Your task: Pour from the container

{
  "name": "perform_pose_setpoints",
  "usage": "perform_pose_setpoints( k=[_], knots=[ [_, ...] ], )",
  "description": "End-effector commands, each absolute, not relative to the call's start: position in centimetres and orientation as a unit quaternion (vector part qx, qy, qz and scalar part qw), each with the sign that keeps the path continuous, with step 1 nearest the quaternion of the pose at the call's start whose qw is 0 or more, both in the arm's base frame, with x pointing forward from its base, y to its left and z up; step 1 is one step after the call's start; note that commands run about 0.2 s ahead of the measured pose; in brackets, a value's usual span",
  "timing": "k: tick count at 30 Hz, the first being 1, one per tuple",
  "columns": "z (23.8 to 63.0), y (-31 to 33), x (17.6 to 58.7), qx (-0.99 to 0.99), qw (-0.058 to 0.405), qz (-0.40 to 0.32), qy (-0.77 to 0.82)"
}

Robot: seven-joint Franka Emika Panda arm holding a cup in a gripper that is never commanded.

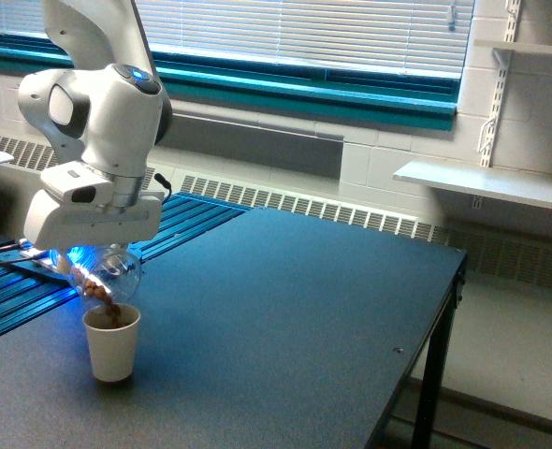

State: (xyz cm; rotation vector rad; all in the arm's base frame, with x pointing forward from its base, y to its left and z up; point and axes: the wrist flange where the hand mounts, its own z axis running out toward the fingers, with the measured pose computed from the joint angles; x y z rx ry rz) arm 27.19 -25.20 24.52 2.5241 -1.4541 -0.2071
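The gripper (96, 253) holds the clear tumbler (110, 271) in its jaws, tipped steeply above the paper cup (112, 344). Brown pieces (101, 294) lie at the tumbler's lowered mouth, over the cup. The cup stands upright on the dark counter (285, 318).

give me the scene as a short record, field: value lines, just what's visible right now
arm: one white robot arm, end effector over the table's near-left part in the exterior view
held item: clear plastic tumbler, tipped steeply downward
contents: brown pieces at the tumbler's lower edge, falling toward the cup
receiver: cream paper cup, upright, directly below the tumbler
surface: dark table, otherwise bare in view
finger positions: hidden by the hand housing
background: window blinds, wall shelf
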Motion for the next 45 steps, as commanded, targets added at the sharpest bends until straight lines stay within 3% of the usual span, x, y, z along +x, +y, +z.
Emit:
perform_pose_setpoints(
  k=[1,45],
  knots=[
    [25.3,-25.6,27.5,0.863,0.115,-0.066,-0.487],
    [26.7,-26.3,26.4,0.871,0.145,-0.107,-0.458]
  ],
)
